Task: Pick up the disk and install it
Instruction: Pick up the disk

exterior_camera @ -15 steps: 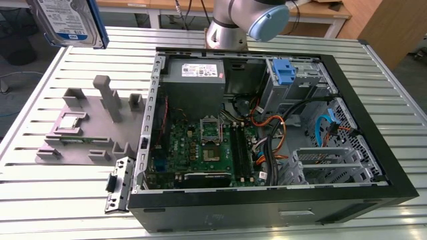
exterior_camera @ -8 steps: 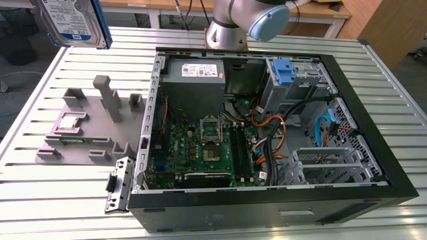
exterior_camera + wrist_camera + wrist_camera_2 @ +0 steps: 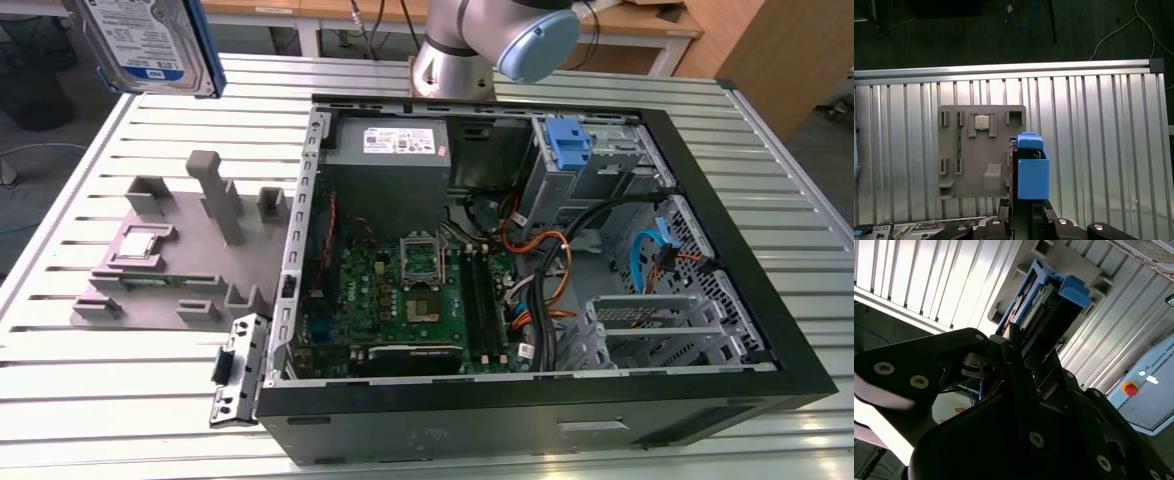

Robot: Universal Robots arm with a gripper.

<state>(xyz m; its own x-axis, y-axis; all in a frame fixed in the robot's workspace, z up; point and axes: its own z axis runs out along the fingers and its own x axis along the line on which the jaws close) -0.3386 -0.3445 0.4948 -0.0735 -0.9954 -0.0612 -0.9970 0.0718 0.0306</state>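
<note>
Black two-finger gripper (image 3: 1025, 205): clamps firmly on one end of the disk (image 3: 1032, 172), a flat rectangular silver hard drive with a white-and-blue label in a blue plastic carrier bracket. Shows edge-on in both wrist views, gripped between the dark fingers (image 3: 1019, 375), with the blue tabbed end projecting past the fingertips.

Disk position: hangs in the air, clear of every surface, at the upper corner of the exterior view's left, label face turned to that camera. Sits above the near edge of the grey plastic fixture plate (image 3: 981, 150) in the first wrist view, touching nothing but the fingers.

Fixture plate: lies flat on the ribbed aluminium table (image 3: 107, 370), carries upright posts and slots, plus a small square silver processor chip (image 3: 982, 122) in one recess.

Open black desktop computer case (image 3: 747, 330): lies on its side toward the exterior view's right, well apart from the disk, green motherboard (image 3: 400, 290) and cables exposed.

Grey robot arm base (image 3: 461, 50): stands behind the case.
</note>
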